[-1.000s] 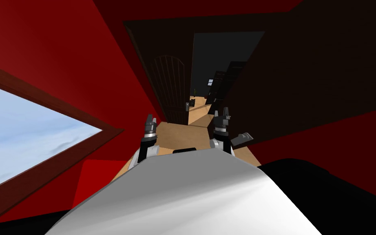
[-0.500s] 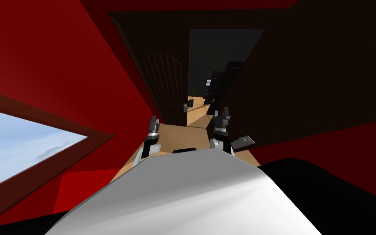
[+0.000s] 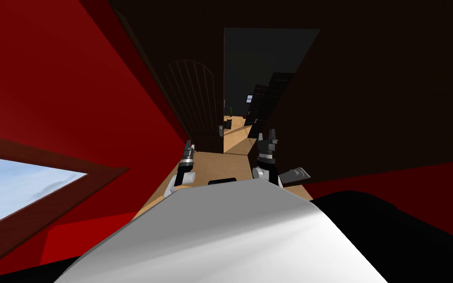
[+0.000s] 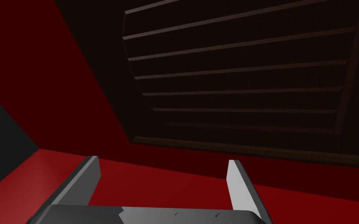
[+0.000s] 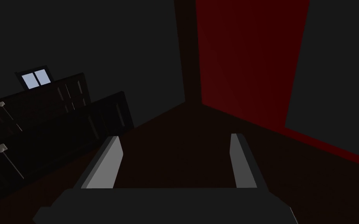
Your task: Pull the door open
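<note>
The dark door [image 3: 196,98] with an arched, slatted panel stands ajar ahead of me, its free edge toward the gap. Its small grey handle [image 3: 220,130] sits low on that edge. My left gripper [image 3: 189,145] is open just in front of the door's lower part, left of the handle and apart from it. In the left wrist view the open left gripper [image 4: 163,159] points at the slatted door panel [image 4: 245,77] with nothing between the fingers. My right gripper [image 3: 268,136] is open before the gap; in the right wrist view the right gripper [image 5: 175,137] is empty.
Red walls [image 3: 98,88] close in on the left, with a brown-framed window [image 3: 14,186]. A dark wall [image 3: 378,88] stands at the right. Tan floor [image 3: 235,142] runs through the gap toward dark furniture [image 3: 265,98].
The whole head view has shifted: the door looms larger and nearer, and the window has slid down and left, so I have moved. My left gripper has edged right, toward the door.
</note>
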`<state>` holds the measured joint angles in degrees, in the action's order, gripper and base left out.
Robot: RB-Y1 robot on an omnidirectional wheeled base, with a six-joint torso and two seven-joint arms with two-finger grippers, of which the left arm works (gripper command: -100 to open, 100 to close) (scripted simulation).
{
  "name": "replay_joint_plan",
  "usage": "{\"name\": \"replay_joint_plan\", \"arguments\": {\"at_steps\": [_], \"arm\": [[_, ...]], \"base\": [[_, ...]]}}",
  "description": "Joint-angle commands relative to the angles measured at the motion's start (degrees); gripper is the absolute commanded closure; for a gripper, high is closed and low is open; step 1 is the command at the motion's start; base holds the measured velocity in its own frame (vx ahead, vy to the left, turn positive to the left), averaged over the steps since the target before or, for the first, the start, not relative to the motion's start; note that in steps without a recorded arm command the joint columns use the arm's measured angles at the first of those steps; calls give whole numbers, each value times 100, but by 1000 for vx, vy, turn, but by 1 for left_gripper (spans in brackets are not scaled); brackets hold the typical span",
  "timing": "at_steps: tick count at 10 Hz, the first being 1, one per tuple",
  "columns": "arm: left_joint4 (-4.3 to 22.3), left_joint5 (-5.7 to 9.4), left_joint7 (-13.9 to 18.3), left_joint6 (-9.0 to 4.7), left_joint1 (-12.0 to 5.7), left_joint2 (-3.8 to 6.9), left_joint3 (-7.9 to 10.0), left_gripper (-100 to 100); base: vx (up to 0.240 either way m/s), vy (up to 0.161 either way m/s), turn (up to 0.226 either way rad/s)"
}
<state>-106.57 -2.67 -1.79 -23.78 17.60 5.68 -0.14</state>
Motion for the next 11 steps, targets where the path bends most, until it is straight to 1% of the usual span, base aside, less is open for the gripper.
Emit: {"name": "replay_joint_plan", "arguments": {"at_steps": [1,10,11], "arm": [[180,26,44,84,-131,15,-17,-100],[1334,197,311,275,-762,140,-79,-100],[1584,234,368,317,-898,165,-92,-100]], "base": [[100,-36,-62],[105,-51,-59],[135,-58,-95]]}}
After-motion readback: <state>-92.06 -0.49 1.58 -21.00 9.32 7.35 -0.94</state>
